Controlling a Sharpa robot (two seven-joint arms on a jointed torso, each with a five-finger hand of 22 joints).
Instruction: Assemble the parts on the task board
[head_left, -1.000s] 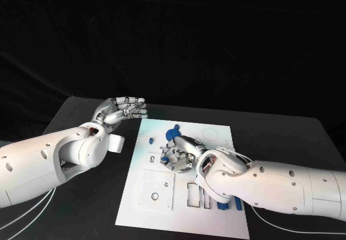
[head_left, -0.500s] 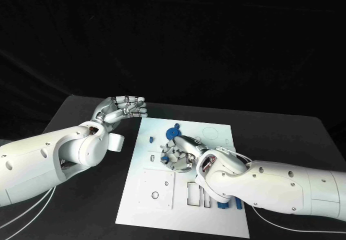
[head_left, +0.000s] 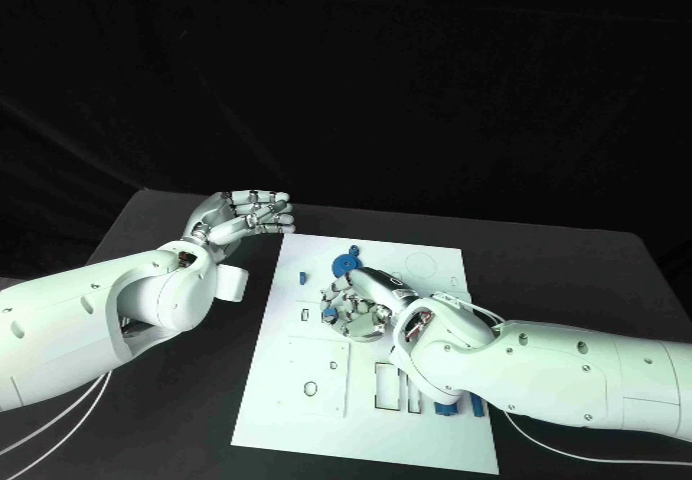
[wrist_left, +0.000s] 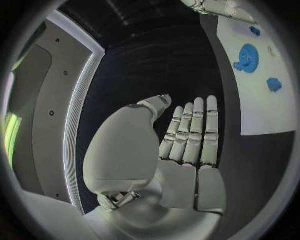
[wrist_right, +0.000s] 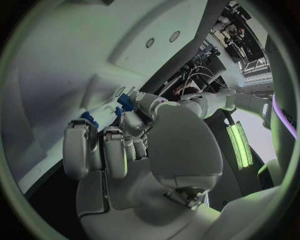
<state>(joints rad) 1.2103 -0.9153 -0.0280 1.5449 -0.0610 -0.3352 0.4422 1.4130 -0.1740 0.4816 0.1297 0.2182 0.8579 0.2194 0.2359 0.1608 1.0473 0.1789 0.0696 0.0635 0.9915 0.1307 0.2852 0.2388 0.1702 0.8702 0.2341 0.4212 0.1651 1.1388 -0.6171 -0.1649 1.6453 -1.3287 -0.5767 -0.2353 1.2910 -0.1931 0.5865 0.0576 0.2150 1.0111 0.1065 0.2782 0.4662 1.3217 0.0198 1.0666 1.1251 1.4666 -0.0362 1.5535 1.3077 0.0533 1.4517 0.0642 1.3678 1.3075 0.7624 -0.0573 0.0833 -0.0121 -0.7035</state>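
Note:
The white task board (head_left: 433, 440) lies in the middle of the black table. My right hand (head_left: 361, 305) is bent down onto the board's middle, and its fingers (wrist_right: 122, 127) close round a small blue part (wrist_right: 125, 104). A blue gear (head_left: 343, 265) lies just beyond that hand, also seen as the gear (wrist_left: 248, 51) on the board (wrist_left: 256, 110). A small blue piece (head_left: 303, 277) sits near the board's left edge. My left hand (head_left: 245, 215) hovers off the board's far left corner, holding nothing, fingers (wrist_left: 194, 130) side by side.
More blue parts (head_left: 469, 405) stand in slots at the board's near right, partly under my right forearm. Rectangular cut-outs (head_left: 387, 388) and a round hole (head_left: 310, 386) mark the board's near half. Bare black table (head_left: 577, 270) lies to the right.
My right hand has crept slightly toward the blue gear, and its fingers cover no more of the small blue part than before. The left hand has stayed put.

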